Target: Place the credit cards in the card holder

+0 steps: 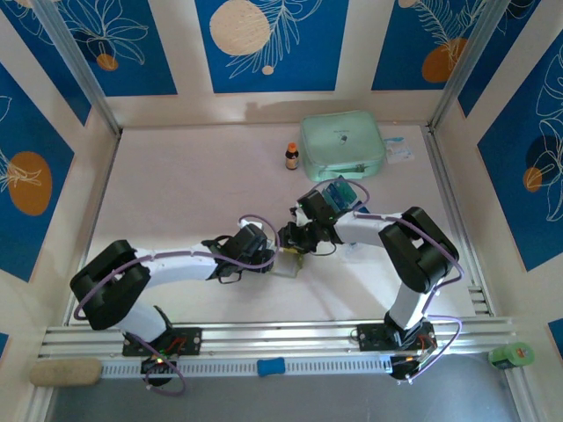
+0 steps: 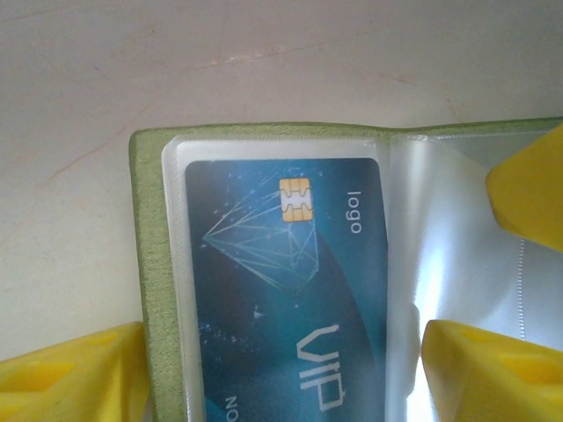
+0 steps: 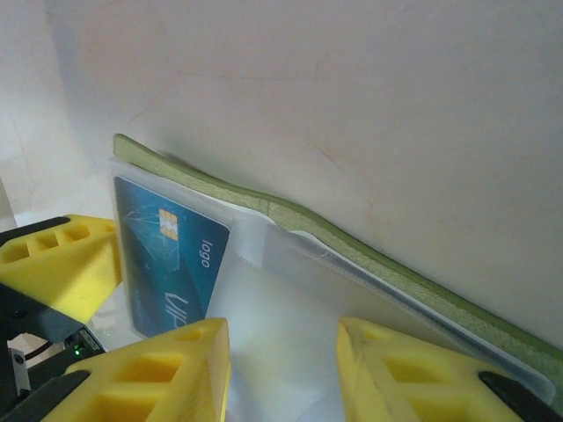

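Observation:
The olive-green card holder (image 2: 154, 264) lies open on the table, its clear pockets facing up. One teal-blue credit card (image 2: 290, 290) marked VIP sits inside the left pocket. My left gripper (image 2: 281, 338) is open and straddles that pocket, one yellow finger at the olive edge and the other on the clear plastic. My right gripper (image 3: 281, 330) is open over the middle clear leaf of the card holder (image 3: 352, 242), beside the credit card (image 3: 167, 255). From above, both grippers (image 1: 274, 257) (image 1: 296, 244) meet over the card holder (image 1: 288, 265). More teal cards (image 1: 339, 190) stand behind the right wrist.
A large mint-green zip case (image 1: 343, 145) lies at the back of the table with a small brown bottle (image 1: 291, 156) to its left. The right gripper's finger (image 2: 528, 202) reaches into the left wrist view. The left gripper's finger (image 3: 62, 259) stands close on the left of the right wrist view.

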Robot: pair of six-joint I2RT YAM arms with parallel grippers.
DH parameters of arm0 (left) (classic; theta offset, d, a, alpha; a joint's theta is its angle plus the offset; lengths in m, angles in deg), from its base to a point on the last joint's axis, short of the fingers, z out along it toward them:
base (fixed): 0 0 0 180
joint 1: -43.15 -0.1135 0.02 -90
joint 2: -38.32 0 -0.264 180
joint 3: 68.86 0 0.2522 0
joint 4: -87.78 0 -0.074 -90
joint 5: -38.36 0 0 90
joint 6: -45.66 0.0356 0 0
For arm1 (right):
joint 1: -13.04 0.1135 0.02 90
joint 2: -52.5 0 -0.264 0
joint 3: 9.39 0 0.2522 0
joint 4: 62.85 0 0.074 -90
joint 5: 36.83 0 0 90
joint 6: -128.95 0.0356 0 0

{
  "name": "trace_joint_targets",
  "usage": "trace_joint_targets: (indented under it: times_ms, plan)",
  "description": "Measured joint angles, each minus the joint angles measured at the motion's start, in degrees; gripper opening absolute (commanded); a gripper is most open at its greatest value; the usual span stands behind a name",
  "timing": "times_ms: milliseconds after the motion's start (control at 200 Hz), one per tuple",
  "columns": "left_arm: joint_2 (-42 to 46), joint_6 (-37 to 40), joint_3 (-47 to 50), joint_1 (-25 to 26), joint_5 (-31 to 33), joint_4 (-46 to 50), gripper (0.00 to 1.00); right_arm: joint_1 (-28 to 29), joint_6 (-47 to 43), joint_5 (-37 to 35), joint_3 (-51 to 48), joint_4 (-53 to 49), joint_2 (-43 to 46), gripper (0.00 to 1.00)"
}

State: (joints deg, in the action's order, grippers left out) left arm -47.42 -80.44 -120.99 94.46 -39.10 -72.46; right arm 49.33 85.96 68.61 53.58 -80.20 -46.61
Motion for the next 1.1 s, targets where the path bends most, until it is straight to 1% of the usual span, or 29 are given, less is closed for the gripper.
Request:
trace_joint_targets:
  times_ms: [150, 220, 290, 575, 740, 1100]
  plan:
    - [0.3, 0.0, 0.3, 0.0, 0.0, 0.0, 0.76, -0.2, 0.0, -0.8, -1.5, -0.9, 3.3, 0.39]
    - [0.3, 0.0, 0.4, 0.0, 0.0, -0.1, 0.75, -0.2, 0.0, -1.2, -1.9, -1.3, 4.6, 0.43]
    - [0.3, 0.0, 0.5, 0.0, 0.0, -0.2, 0.75, -0.2, 0.0, -1.5, -2.1, -1.6, 5.2, 0.44]
    - [0.5, 0.0, 0.6, 0.0, 0.0, -0.5, 0.74, -0.2, 0.3, -1.5, -2.1, -1.7, 5.0, 0.45]
    - [0.6, 0.0, 0.6, 0.0, 0.1, -0.5, 0.74, -0.2, 1.1, -1.4, -2.1, -0.6, 3.1, 0.45]
    - [1.0, 0.0, 0.9, 0.0, 0.2, -0.5, 0.74, -0.2, 2.2, 0.9, -2.1, 2.4, 0.9, 0.43]
